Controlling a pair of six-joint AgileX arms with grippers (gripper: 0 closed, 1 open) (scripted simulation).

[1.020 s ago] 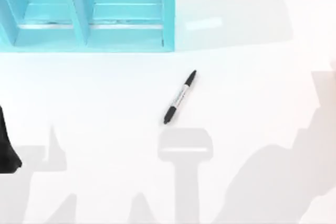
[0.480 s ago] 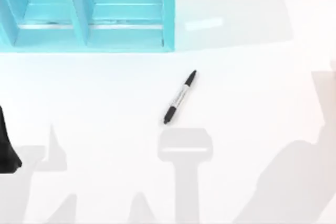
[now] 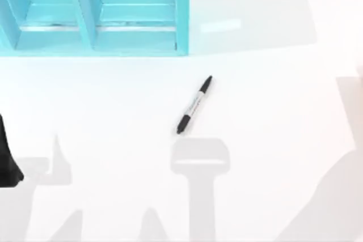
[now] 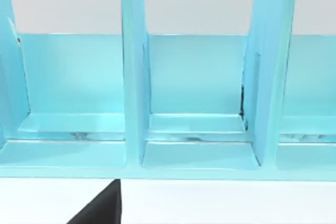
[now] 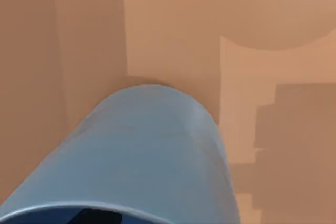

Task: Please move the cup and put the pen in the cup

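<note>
On table centre: pen (image 3: 194,105) lies flat | cup (image 5: 142,156) close under right claw, grip state untellable

White surface (image 3: 272,83) spans my top view, grey shadows pooled along near edge and right side. Turquoise shelf unit (image 3: 96,15) at far left, upright dividers forming open compartments. Pale wall behind it. Tan floor (image 5: 173,35) below, angular shadows.

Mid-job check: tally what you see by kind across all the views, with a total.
Slim marker pens, black caps, grey-white barrel: 1
Small plain blue plastic cups: 1
Large turquoise shelf units: 1
White tables: 1
Total: 4
</note>
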